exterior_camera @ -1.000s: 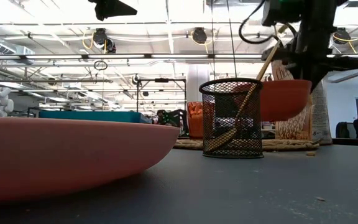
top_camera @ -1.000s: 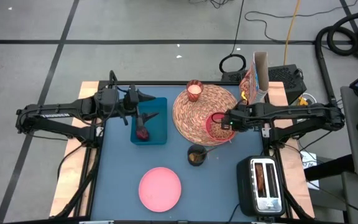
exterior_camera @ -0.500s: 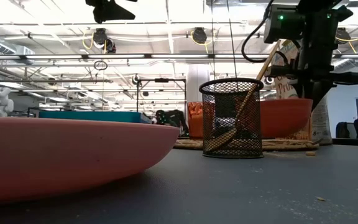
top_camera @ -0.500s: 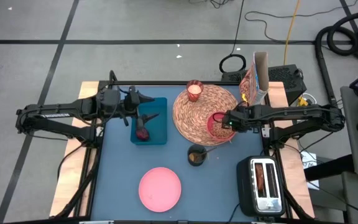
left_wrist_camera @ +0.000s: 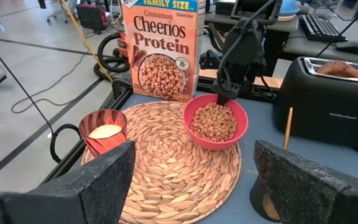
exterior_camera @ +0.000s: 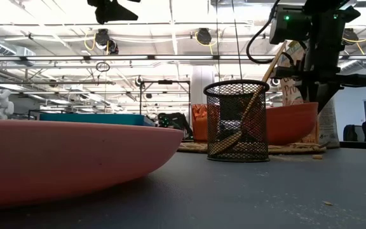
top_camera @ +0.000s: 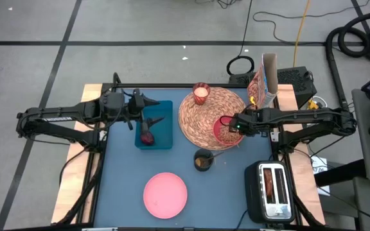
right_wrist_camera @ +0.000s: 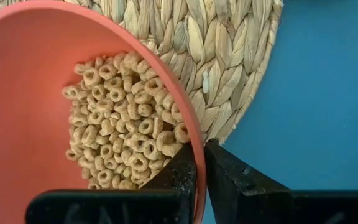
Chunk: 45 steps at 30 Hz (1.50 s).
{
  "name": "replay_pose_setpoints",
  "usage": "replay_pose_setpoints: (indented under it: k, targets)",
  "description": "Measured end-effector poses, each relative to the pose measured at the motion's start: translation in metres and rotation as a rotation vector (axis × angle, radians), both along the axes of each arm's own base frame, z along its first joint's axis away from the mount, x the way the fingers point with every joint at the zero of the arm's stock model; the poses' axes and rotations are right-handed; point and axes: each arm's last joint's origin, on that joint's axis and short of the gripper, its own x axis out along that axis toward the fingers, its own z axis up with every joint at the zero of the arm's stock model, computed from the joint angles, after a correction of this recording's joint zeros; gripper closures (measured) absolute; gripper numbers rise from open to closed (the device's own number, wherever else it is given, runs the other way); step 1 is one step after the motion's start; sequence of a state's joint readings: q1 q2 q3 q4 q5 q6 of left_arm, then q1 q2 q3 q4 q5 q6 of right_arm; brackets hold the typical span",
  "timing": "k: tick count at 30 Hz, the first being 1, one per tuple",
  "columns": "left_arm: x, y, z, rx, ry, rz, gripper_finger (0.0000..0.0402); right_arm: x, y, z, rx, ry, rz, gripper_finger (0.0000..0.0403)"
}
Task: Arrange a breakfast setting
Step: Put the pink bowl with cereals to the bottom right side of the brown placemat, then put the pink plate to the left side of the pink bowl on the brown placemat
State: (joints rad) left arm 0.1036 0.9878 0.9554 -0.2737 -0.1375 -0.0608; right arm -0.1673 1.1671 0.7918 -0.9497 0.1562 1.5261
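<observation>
Coral-red bowl (top_camera: 224,129) of cereal now sits on the straw placemat (top_camera: 205,115), near-right edge; a second ago I had it lifted. Right gripper (right_wrist_camera: 199,169) still pinches its rim. Left gripper (top_camera: 151,110) hovers spread wide over the teal tray (top_camera: 164,131).

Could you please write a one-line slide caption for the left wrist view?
Right gripper pinches the rim of the cereal-filled bowl on the woven placemat, Cheerios box behind.

Placemat (top_camera: 207,115): one
Plate (top_camera: 165,194): one
Bowl (left_wrist_camera: 215,121): one
Cereal box (left_wrist_camera: 163,45): one
Candle (top_camera: 201,94): one
Toaster (top_camera: 272,187): one
Mesh cup (exterior_camera: 237,120): one
Arms: two
</observation>
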Motion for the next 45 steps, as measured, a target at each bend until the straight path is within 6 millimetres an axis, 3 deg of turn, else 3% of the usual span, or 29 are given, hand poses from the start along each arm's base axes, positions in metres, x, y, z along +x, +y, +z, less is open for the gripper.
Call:
replay_pose_setpoints:
  k: [14, 32, 38, 45]
  targets:
    - [-0.0006, -0.0001, -0.0022, -0.002, 0.023, 0.000, 0.0069, 0.0001, 0.0000, 0.0001, -0.001, 0.000, -0.001, 0.0367]
    - [-0.0006, -0.0001, -0.0021, -0.002, 0.023, 0.000, 0.0069, 0.0000, 0.0000, 0.0002, -0.001, 0.000, 0.000, 0.0190]
    - [-0.0006, -0.0001, -0.0021, -0.002, 0.023, 0.000, 0.0069, 0.0000, 0.0001, 0.0002, 0.000, 0.000, 0.001, 0.0162]
    - [-0.0006, -0.0001, -0.0021, -0.002, 0.023, 0.000, 0.0069, -0.0003, 0.0003, 0.0007, -0.001, 0.001, 0.023, 0.0158]
